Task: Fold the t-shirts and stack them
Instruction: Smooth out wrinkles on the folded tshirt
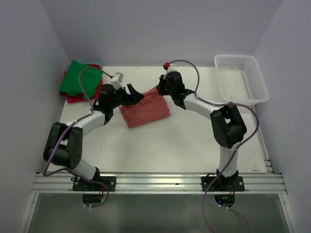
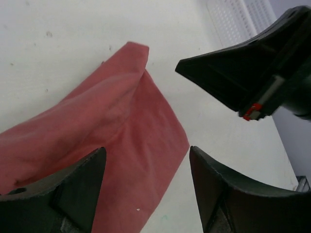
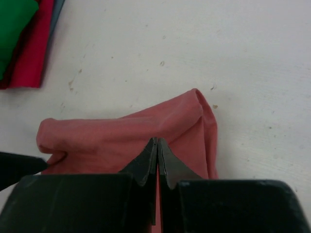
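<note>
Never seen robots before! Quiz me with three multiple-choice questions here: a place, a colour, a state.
1. Where is the white basket? A far right corner; B centre; C near left edge.
2. What colour is the top t-shirt of the far-left pile? A blue; B green; C yellow.
3. How do the left gripper's jaws stand? A shut tight; B clamped on the basket; C apart.
Answers: 1 A, it sits far right in the top view. 2 B, it is green, over a red-pink t-shirt. 3 C, its wrist view shows a wide gap.
</note>
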Robot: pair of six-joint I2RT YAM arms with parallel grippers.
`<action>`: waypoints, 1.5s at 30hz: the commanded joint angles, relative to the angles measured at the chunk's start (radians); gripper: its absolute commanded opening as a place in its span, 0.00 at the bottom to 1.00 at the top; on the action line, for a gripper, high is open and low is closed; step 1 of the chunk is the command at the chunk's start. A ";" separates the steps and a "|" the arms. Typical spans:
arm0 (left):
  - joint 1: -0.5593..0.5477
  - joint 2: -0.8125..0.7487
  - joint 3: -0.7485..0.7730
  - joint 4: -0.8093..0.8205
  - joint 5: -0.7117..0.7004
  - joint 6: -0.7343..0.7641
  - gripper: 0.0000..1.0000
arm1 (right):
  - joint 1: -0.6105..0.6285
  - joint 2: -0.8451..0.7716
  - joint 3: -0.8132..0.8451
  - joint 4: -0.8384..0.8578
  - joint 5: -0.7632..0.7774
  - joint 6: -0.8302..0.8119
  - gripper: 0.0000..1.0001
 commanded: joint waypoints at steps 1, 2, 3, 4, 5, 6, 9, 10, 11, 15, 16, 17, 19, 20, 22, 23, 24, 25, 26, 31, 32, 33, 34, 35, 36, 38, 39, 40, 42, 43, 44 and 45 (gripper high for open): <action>-0.010 0.130 0.092 0.019 0.171 0.019 0.71 | 0.005 -0.025 -0.020 0.004 -0.131 0.072 0.00; -0.015 0.193 0.131 0.007 0.189 0.016 0.65 | 0.012 -0.027 -0.040 0.015 -0.140 0.107 0.00; -0.024 0.218 0.146 0.011 0.215 0.014 0.58 | 0.027 -0.029 -0.062 0.030 -0.151 0.118 0.00; -0.027 0.235 0.152 0.018 0.228 0.011 0.56 | 0.035 -0.030 -0.095 0.045 -0.152 0.124 0.00; -0.034 0.252 0.155 0.021 0.220 0.008 0.55 | 0.039 -0.030 -0.115 0.058 -0.155 0.145 0.00; -0.047 0.250 0.152 0.022 0.206 0.011 0.54 | 0.048 -0.027 -0.137 0.078 -0.166 0.161 0.00; -0.064 0.227 0.132 0.009 0.142 0.030 0.56 | 0.065 -0.007 -0.180 0.090 -0.191 0.185 0.00; -0.065 0.218 0.124 0.001 0.110 0.037 0.57 | 0.068 -0.004 -0.209 0.104 -0.192 0.198 0.00; -0.065 0.201 0.104 -0.013 0.087 0.042 0.58 | 0.076 -0.001 -0.226 0.117 -0.191 0.205 0.00; -0.065 0.200 0.071 -0.054 -0.005 0.068 0.60 | 0.090 0.017 -0.290 0.156 -0.177 0.228 0.00; -0.065 0.209 0.064 -0.054 -0.025 0.070 0.60 | 0.093 0.024 -0.304 0.165 -0.174 0.230 0.00; -0.065 0.238 0.061 -0.056 -0.036 0.071 0.61 | 0.104 0.030 -0.307 0.162 -0.163 0.228 0.00; -0.065 0.270 0.060 -0.036 -0.032 0.073 0.61 | 0.113 0.042 -0.312 0.151 -0.151 0.219 0.00; -0.065 0.302 0.060 0.008 -0.015 0.068 0.60 | 0.119 0.045 -0.315 0.151 -0.146 0.219 0.00; -0.065 0.336 0.063 0.065 0.063 0.036 0.59 | 0.124 0.057 -0.316 0.153 -0.145 0.219 0.00; -0.065 0.370 0.072 0.132 0.097 0.019 0.58 | 0.124 0.062 -0.316 0.153 -0.142 0.218 0.00; -0.065 0.388 0.077 0.166 0.134 0.001 0.56 | 0.124 0.066 -0.315 0.153 -0.142 0.218 0.00; -0.065 0.405 0.084 0.201 0.199 -0.042 0.55 | 0.124 0.073 -0.309 0.148 -0.142 0.215 0.00; -0.067 0.442 0.096 0.275 0.267 -0.065 0.54 | 0.125 0.073 -0.306 0.144 -0.139 0.210 0.00; -0.059 0.529 0.127 0.433 0.297 -0.185 0.45 | 0.127 0.067 -0.298 0.125 -0.126 0.186 0.00; -0.050 0.543 0.132 0.433 0.280 -0.206 0.39 | 0.128 0.067 -0.300 0.122 -0.125 0.184 0.00; -0.044 0.546 0.136 0.415 0.260 -0.211 0.22 | 0.130 0.065 -0.300 0.121 -0.123 0.184 0.00; -0.038 0.542 0.140 0.362 0.210 -0.214 0.15 | 0.128 0.063 -0.304 0.118 -0.123 0.179 0.00; -0.022 0.536 0.135 0.349 0.190 -0.214 0.12 | 0.128 0.060 -0.309 0.116 -0.123 0.176 0.00; -0.015 0.526 0.126 0.344 0.171 -0.208 0.07 | 0.130 0.057 -0.312 0.118 -0.122 0.176 0.00; -0.004 0.482 0.112 0.273 0.090 -0.164 0.00 | 0.128 0.054 -0.323 0.118 -0.123 0.175 0.00; -0.002 0.467 0.109 0.246 0.061 -0.145 0.00 | 0.128 0.056 -0.323 0.118 -0.122 0.173 0.00; -0.001 0.441 0.106 0.201 0.006 -0.116 0.00 | 0.128 0.057 -0.326 0.121 -0.123 0.173 0.00; 0.005 0.418 0.104 0.153 -0.042 -0.096 0.00 | 0.128 0.062 -0.329 0.122 -0.129 0.175 0.00; 0.007 0.393 0.103 0.128 -0.109 -0.081 0.00 | 0.128 0.063 -0.329 0.124 -0.128 0.175 0.00; 0.008 0.382 0.101 0.075 -0.149 -0.075 0.00 | 0.128 0.065 -0.330 0.127 -0.128 0.178 0.00; 0.010 0.373 0.101 0.052 -0.185 -0.069 0.00 | 0.130 0.065 -0.332 0.127 -0.131 0.178 0.00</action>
